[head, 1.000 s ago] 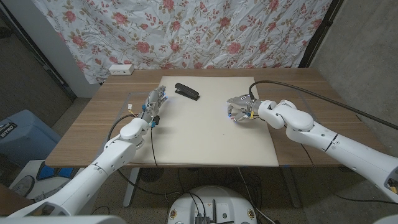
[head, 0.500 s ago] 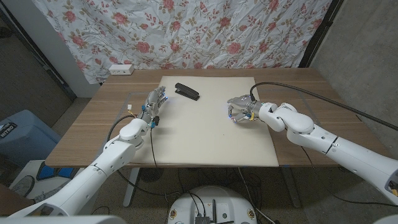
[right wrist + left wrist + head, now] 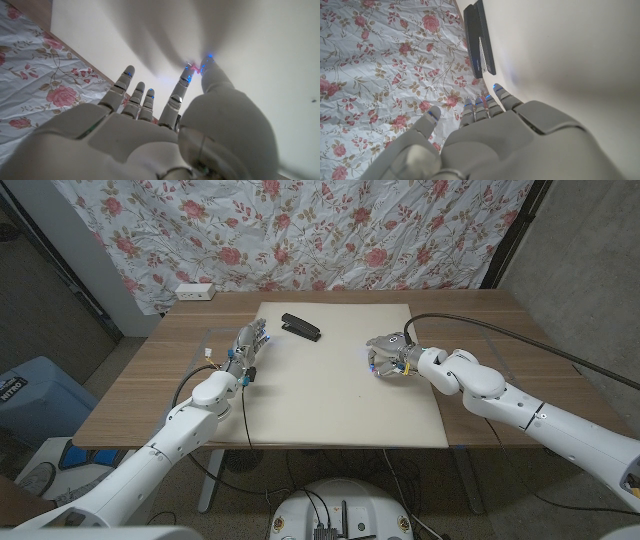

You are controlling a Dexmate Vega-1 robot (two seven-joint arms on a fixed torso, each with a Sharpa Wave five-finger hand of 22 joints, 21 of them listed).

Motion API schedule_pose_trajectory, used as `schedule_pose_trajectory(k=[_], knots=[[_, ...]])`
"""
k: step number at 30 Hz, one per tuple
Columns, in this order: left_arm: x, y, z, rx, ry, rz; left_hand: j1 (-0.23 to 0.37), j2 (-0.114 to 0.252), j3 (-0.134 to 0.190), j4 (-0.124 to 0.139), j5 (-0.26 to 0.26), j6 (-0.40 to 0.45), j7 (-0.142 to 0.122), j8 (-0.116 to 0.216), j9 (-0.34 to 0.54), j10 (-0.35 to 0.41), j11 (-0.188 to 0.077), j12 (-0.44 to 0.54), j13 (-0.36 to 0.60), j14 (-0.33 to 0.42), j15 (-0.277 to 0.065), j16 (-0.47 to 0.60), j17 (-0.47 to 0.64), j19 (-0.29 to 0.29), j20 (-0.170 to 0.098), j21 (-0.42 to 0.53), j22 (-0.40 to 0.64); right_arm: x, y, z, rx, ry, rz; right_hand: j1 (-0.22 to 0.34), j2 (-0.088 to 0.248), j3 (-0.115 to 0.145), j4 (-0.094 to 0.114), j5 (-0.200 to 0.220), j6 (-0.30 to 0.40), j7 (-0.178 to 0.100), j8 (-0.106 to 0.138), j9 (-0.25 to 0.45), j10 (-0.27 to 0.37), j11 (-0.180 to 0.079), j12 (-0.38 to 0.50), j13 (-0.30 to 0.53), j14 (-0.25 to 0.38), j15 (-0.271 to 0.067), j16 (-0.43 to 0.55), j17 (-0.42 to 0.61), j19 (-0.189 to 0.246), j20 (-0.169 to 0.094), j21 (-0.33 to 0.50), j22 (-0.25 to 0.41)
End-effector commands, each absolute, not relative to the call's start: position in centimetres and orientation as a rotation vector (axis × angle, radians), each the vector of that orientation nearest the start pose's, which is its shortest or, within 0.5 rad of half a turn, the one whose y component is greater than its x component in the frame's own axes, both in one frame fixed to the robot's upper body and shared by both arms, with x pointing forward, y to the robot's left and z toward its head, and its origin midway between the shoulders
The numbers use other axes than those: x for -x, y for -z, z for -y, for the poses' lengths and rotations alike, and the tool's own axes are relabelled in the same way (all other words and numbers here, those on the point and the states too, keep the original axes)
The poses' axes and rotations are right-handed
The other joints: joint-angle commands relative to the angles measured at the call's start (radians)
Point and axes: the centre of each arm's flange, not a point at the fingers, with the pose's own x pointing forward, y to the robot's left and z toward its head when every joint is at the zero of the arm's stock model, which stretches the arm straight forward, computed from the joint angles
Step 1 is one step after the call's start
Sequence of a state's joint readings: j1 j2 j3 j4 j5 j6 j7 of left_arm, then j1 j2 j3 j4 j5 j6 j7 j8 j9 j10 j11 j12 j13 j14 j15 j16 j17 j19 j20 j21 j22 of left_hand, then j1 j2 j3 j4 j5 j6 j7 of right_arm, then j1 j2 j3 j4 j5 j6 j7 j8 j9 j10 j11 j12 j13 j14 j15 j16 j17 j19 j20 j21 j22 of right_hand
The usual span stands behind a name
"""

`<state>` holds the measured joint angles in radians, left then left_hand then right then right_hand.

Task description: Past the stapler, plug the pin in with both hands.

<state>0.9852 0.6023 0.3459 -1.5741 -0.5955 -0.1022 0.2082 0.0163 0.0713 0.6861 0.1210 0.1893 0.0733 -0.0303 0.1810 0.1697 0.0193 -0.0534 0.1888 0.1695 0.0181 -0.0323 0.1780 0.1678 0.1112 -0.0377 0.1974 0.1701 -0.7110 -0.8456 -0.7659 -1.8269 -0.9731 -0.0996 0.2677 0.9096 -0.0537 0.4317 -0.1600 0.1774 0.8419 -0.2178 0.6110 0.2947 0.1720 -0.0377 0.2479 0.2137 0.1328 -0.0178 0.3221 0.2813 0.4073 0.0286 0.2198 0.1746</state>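
You have the wooden table (image 3: 150, 370) in front of you, with grain running along its length, and a smooth cream mat (image 3: 340, 395) covering its middle. Behind it hangs a wrinkled cloth (image 3: 300, 230) printed with red roses. On the floor at your left, the blue bin (image 3: 30, 395) carries white lettering that reads "NITRO". A white power strip (image 3: 194, 291) sits at the table's far left corner; any marking on it is too small to read.

Your right hand (image 3: 389, 357) is over the mat's right part, and the right wrist view shows thumb and one finger (image 3: 181, 86) meeting at a tiny pink speck, the pin (image 3: 190, 67), with the other fingers held apart.

Your left hand (image 3: 245, 346) is at the mat's left edge, fingers straight and close together with nothing in them, pointing toward the stapler (image 3: 301, 327).

The stapler is a long, flat, matte black bar lying near the mat's far edge, between your hands; no label can be read on it.
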Motion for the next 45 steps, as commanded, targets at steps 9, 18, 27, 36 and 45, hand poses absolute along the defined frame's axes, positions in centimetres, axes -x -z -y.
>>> schedule_pose_trajectory(k=[9,18,27,36,45], knots=[[-61.82,4.75,-28.75,-0.02,0.079,0.5,-0.001,0.07,0.007,0.003,0.009,0.007,-0.003,0.0,0.004,0.001,-0.003,-0.001,0.004,0.003,-0.005,-0.001,0.003,0.011,-0.006,-0.005,0.001,-59.4,2.72,17.17,2.005,-0.154,0.609,-0.008,0.023,-0.011,0.008,-0.003,0.065,-0.001,0.036,0.014,0.041,-0.006,0.012,0.002,0.01,-0.01,0.009,0.01,0.014,0.001,0.006,0.004],[-61.62,4.94,-28.65,-0.02,0.079,0.497,-0.001,0.07,0.008,0.003,0.008,0.006,-0.004,0.0,0.004,0.001,-0.003,-0.001,0.004,0.003,-0.004,-0.001,0.003,0.012,-0.005,-0.005,0.001,-59.31,2.83,17.21,2.01,-0.148,0.605,-0.009,0.035,-0.015,0.009,-0.001,0.106,-0.001,0.058,0.019,0.065,-0.02,0.015,0.002,0.02,-0.022,0.016,0.015,0.019,-0.008,0.005,0.005],[-61.57,5.0,-28.61,-0.02,0.078,0.496,-0.001,0.069,0.008,0.003,0.008,0.006,-0.005,0.0,0.004,0.001,-0.002,-0.001,0.004,0.004,-0.004,-0.001,0.003,0.013,-0.004,-0.004,0.001,-59.26,2.85,17.29,2.023,-0.158,0.583,-0.004,0.049,-0.013,0.009,0.0,0.13,-0.001,0.068,0.02,0.079,-0.029,0.017,0.002,0.02,-0.028,0.018,0.018,0.022,-0.011,0.004,0.005],[-61.48,5.05,-28.64,-0.016,0.082,0.503,-0.002,0.069,0.008,0.003,0.008,0.006,-0.005,0.0,0.004,0.001,-0.003,-0.001,0.004,0.006,-0.006,0.0,0.003,0.014,-0.003,-0.004,0.001,-59.31,2.83,17.07,2.026,-0.168,0.567,0.007,0.063,-0.008,0.005,0.003,0.127,-0.004,0.058,0.009,0.088,-0.034,0.017,0.001,0.02,-0.031,0.019,0.019,0.022,-0.015,0.002,0.005],[-61.42,4.95,-28.68,-0.021,0.077,0.5,-0.002,0.069,0.008,0.003,0.008,0.007,-0.005,0.0,0.004,0.001,-0.003,-0.001,0.004,0.006,-0.005,0.0,0.003,0.014,-0.002,-0.004,0.001,-59.25,2.42,17.46,1.974,-0.166,0.582,0.014,0.073,-0.006,0.003,0.004,0.141,-0.002,0.053,-0.008,0.1,-0.041,0.017,0.0,0.024,-0.042,0.022,0.021,0.022,-0.018,0.0,0.005]])
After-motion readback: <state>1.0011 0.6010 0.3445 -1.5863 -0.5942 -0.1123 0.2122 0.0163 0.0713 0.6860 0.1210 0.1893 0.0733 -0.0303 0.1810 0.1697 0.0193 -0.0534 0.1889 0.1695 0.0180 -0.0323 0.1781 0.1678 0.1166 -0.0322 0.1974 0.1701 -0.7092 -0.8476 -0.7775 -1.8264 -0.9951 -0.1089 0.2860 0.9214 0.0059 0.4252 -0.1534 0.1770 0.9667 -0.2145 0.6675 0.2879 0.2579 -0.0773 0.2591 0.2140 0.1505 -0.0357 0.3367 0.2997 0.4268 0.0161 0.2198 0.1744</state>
